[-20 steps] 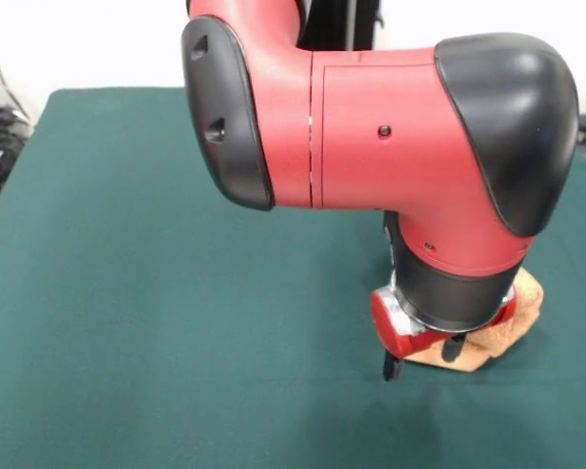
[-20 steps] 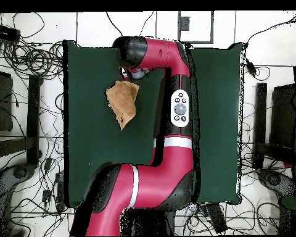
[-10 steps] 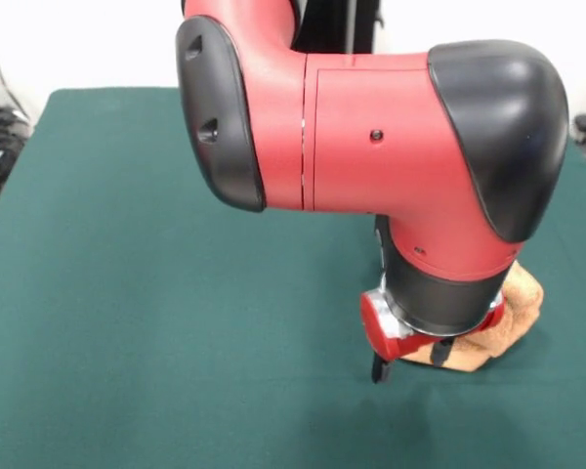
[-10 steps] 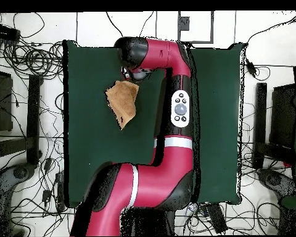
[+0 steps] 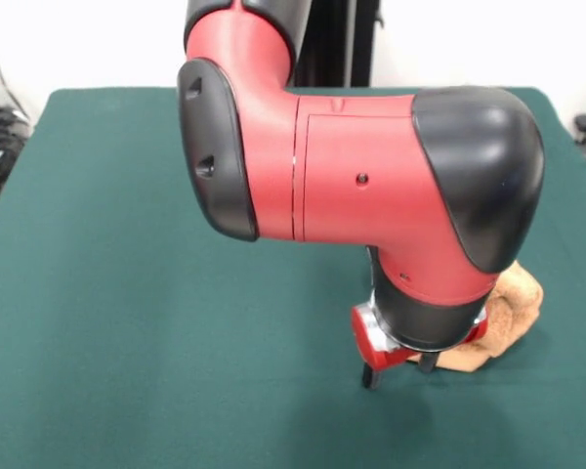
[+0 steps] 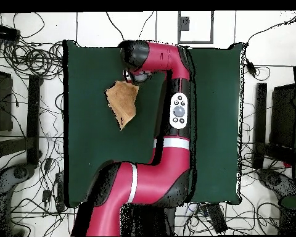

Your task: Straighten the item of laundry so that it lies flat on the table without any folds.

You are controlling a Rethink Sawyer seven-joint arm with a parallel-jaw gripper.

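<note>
Front view: the red and black arm (image 5: 371,186) comes down from the top and fills the middle of the frame, its wrist bent toward the near right part of the green felt surface (image 5: 156,322). The gripper (image 5: 398,369) hangs below the red wrist collar, and two dark fingers (image 5: 368,376) reach down to, or just above, the cloth covering. The fingers stand apart with a visible gap and nothing between them, so they are spread and empty. The right-hand finger sits at the left edge of the towel; whether it touches the fabric cannot be told.

The tan terry-cloth towel (image 5: 508,313) lies on the surface at the near right, partly hidden behind the wrist. What shows is bunched and raised in a lump, not flat, with its near edge resting on the felt.

Overhead view: the towel (image 6: 123,102) lies in the left half of the surface (image 6: 89,160), toward the far end from the robot's base. Its outline is irregular, wide at the far end and tapering to a point toward the base, with creases across it. The arm (image 6: 172,117) runs up the middle of the surface, and its end joint sits over the towel's far right corner. The gripper itself is hidden under that joint here.
</note>
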